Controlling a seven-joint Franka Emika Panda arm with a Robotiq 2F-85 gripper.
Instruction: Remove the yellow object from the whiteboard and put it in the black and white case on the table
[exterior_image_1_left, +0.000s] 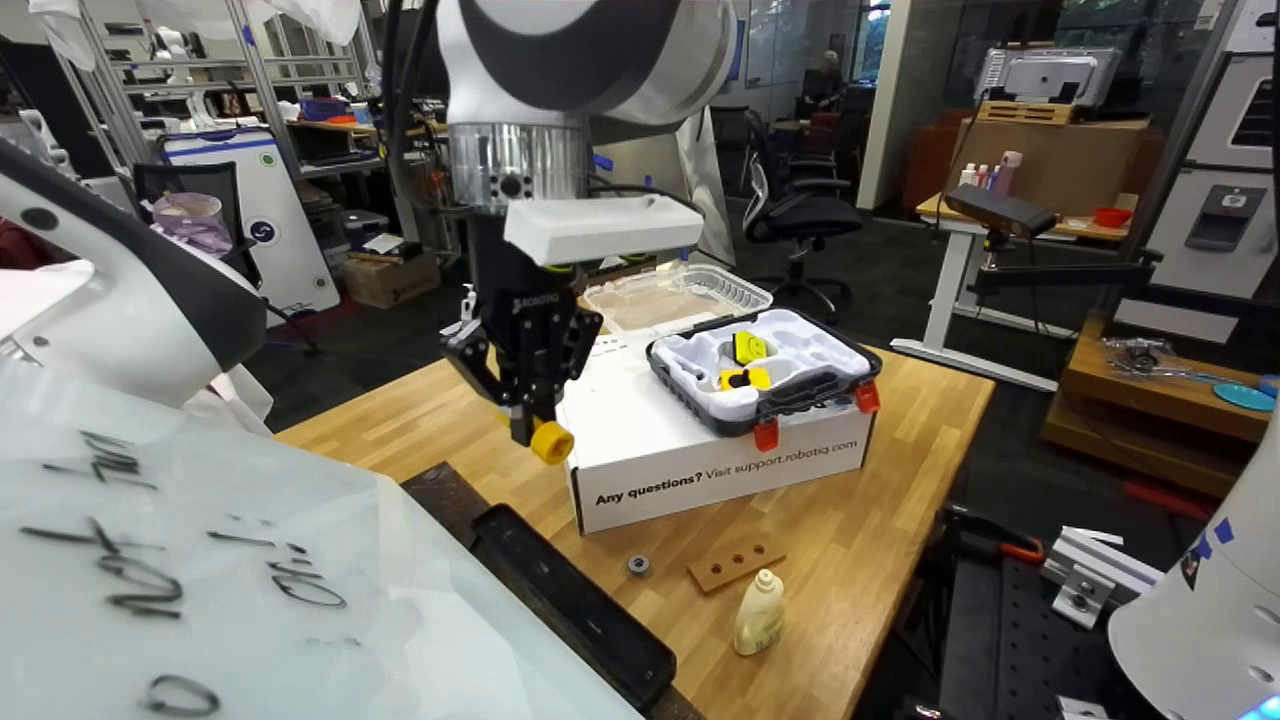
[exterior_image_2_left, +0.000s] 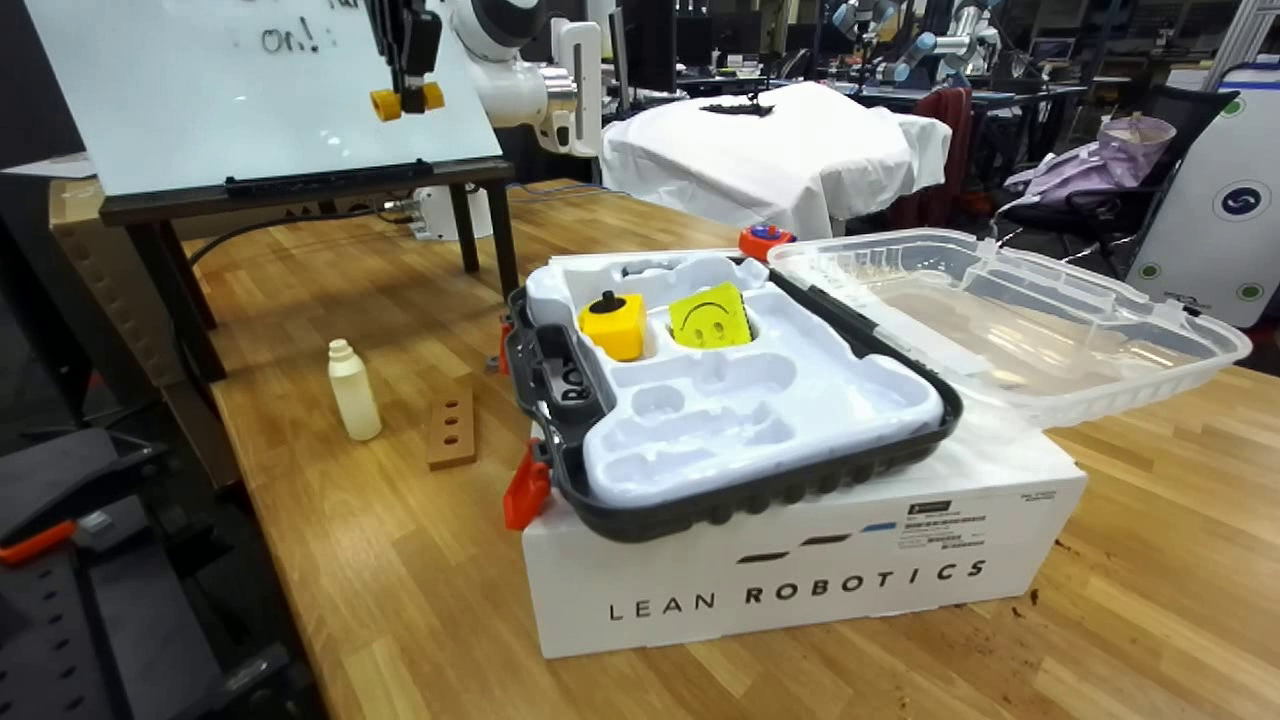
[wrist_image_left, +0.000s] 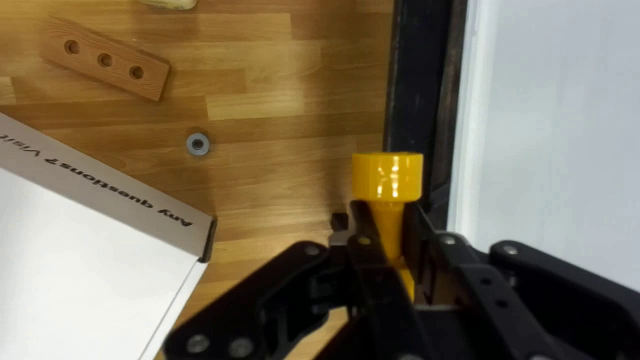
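Observation:
The yellow object (exterior_image_1_left: 552, 443) has a narrow middle and wider ends. My gripper (exterior_image_1_left: 524, 425) is shut on its middle, and the ends stick out either side of the fingers. The wrist view shows the same yellow object (wrist_image_left: 387, 177) between the fingertips (wrist_image_left: 384, 220). They are in the air, apart from the whiteboard (exterior_image_1_left: 200, 570), which stands tilted with black writing. The black and white case (exterior_image_2_left: 840, 400) lies open, with a black shell and white moulded insert. It holds a yellow cube with a black knob (exterior_image_2_left: 618, 328) and a yellow smiley piece (exterior_image_2_left: 710, 316).
The case rests on a white cardboard box (exterior_image_2_left: 830, 580) on the wooden table (exterior_image_2_left: 1150, 640). Its clear lid (exterior_image_2_left: 1050, 320) is folded back. A black ledge (exterior_image_1_left: 575, 605) runs under the whiteboard. A cream bottle (exterior_image_1_left: 760, 618), holed wooden block (exterior_image_1_left: 735, 567) and grey ring (exterior_image_1_left: 638, 566) are nearby.

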